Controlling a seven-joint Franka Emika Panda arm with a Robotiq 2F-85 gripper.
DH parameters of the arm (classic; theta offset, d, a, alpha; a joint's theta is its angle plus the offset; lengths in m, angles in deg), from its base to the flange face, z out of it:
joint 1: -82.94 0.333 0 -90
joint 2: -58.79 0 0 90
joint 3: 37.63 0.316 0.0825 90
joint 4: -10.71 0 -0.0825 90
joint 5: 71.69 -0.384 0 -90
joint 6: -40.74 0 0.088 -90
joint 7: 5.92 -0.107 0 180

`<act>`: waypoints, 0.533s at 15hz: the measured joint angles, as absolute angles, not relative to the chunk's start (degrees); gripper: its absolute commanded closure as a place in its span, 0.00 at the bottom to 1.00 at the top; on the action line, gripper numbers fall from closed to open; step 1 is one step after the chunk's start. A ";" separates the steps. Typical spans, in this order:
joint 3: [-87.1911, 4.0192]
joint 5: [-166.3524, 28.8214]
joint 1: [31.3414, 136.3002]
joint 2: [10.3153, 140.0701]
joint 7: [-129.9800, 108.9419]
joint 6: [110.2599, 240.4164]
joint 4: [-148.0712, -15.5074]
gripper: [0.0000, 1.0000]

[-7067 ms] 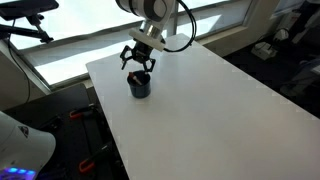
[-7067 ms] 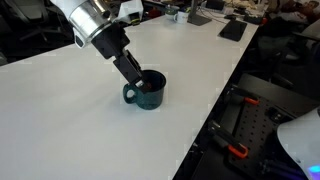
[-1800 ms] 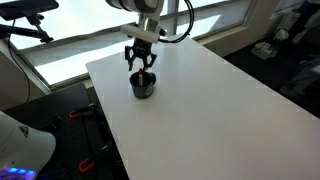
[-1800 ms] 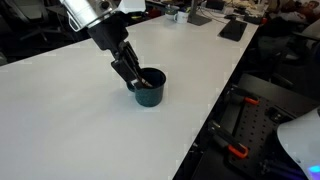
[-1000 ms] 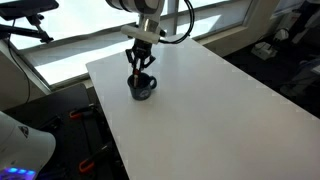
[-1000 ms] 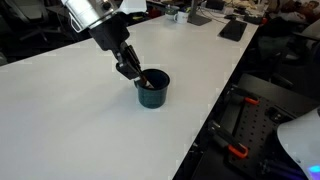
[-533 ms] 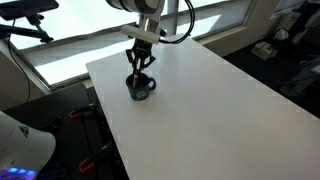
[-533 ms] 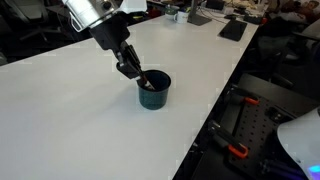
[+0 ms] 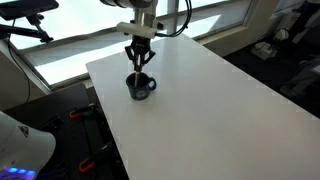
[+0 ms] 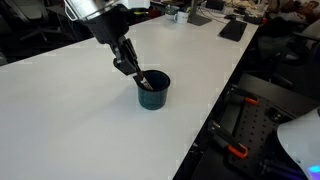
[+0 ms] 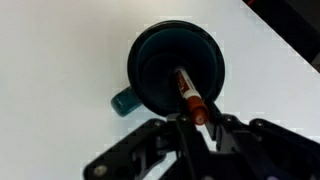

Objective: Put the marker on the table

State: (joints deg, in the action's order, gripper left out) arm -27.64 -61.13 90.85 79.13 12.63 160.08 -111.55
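Well, the arm leans over the white worktop (image 9: 205, 110) (image 10: 60, 110) (image 11: 50, 50) with its fingers (image 9: 138, 66) (image 10: 133, 68) (image 11: 205, 124) pinched together right above a small dark cup (image 9: 141, 87) (image 10: 153, 92) (image 11: 150, 70). From the wrist view you can see they are clamped on the upper end of the marker (image 11: 188, 95), a reddish-orange stick with a white band. It slants down from the fingertips into the cup's mouth, and its lower end sits inside the cup, not on the worktop. The cup stands upright on the worktop, near one edge in both exterior views. Its handle (image 11: 122, 100) sticks out to the side away from the marker.
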 measured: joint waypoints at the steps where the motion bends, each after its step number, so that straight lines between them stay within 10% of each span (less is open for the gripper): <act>1: -27.61 -60.67 91.17 77.29 11.68 160.93 -112.85 0.95; 8: -27.81 -59.54 91.68 60.88 8.26 162.75 -122.97 0.95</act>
